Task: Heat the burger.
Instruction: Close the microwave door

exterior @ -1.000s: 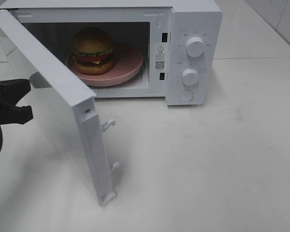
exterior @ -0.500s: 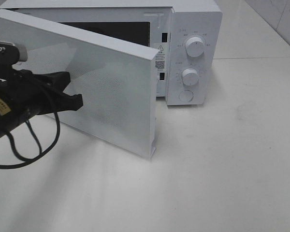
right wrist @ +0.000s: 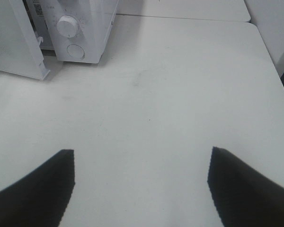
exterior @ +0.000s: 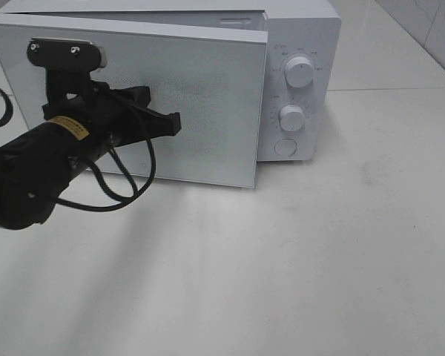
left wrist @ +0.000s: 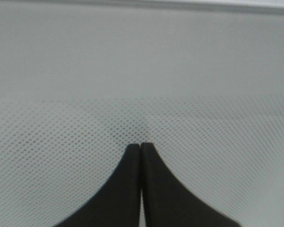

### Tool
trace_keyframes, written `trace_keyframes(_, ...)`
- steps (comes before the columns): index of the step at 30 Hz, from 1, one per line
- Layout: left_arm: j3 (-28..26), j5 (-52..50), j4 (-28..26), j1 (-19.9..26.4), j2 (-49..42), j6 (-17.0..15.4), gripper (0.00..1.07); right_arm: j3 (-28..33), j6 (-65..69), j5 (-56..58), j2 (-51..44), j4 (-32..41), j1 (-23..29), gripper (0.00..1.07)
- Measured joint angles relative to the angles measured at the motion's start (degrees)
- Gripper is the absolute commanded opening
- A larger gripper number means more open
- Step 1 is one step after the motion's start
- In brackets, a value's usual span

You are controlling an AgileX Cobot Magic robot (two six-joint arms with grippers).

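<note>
Two pincers show, and they stand very differently. The left pincer (exterior: 175,123) is closed on nothing, its two black fingers (left wrist: 118,198) pressed flat together. Its tip meets the dotted glass of the microwave door (exterior: 208,89) about halfway up the panel. In the left wrist view the joined tips lie right against that mesh pattern, and the door fills everything ahead of them. Behind this pincer a black cable (exterior: 126,194) loops down from the arm above the tabletop (exterior: 319,259).

The door is almost shut. Its free edge, to the right of the left pincer, stands slightly proud of the white microwave (exterior: 311,30), with a thin gap along the top. The burger cannot be seen in any view. The door ahead of the left pincer covers the whole oven opening, so the burger's place cannot be told.

Further right of that pincer, on the control panel, sit an upper knob (exterior: 300,73), a lower knob (exterior: 291,117) and a round button (exterior: 285,147) below them.

The right pincer (right wrist: 141,153) is spread wide and holds nothing. It hangs above the tabletop, well apart from the microwave, which lies far ahead of it and off to one side. From there the door's edge juts out beside the panel.
</note>
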Motion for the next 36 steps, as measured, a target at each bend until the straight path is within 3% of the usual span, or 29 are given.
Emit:
trace_keyframes(6,-7.7,3.9,-2.1,-0.6,3.3,1.9,0.0,0.0,0.0,0.0,0.0,0.0,0.0,0.75)
trace_keyframes(13,-12.5,8.0,-1.3,-1.7,5.0,3.2,0.0,0.0,0.0,0.0,0.0,0.0,0.0,0.75)
trace_keyframes(16,-15.2,10.5,-1.6,-1.9,6.1,5.2,0.0,0.0,0.0,0.0,0.0,0.0,0.0,0.75)
trace_keyframes(18,-17.9,12.4,-5.0,-2.2,7.2,8.5,0.0,0.0,0.0,0.0,0.0,0.0,0.0,0.75)
trace_keyframes(23,-19.9,16.0,-6.9,-2.2,8.1,10.8,0.0,0.0,0.0,0.0,0.0,0.0,0.0,0.75)
trace_keyframes(36,-18.1,17.0,-10.0,-4.4,6.2,11.2,0.01,0.0,0.0,0.0,0.0,0.0,0.0,0.75)
